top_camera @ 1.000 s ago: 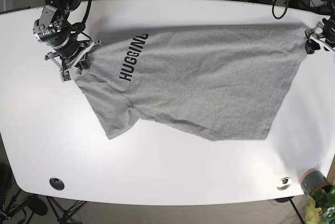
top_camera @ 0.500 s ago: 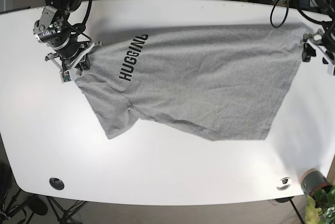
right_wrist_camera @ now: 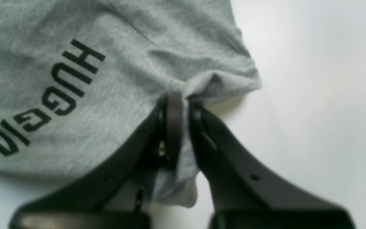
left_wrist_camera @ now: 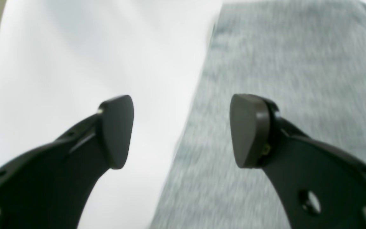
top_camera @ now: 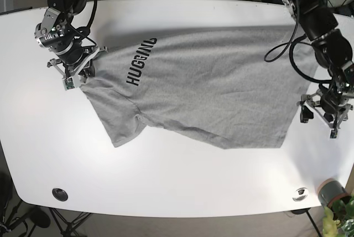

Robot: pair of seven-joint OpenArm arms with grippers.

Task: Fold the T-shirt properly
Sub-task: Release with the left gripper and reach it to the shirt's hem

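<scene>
While 1 claw [right_wrist_camera: 183, 105] pinches, 1 T-shirt [top_camera: 215, 84] lies.

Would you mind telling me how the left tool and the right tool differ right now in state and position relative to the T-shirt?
The right tool is shut, pinching a fold of the T-shirt near the HUGGING print; the left tool is open and holds nothing. The right tool sits at the shirt's sleeve end, while the left tool hovers over the opposite side edge, one finger above cloth, the other above the table. Both have dark curved fingers.
</scene>
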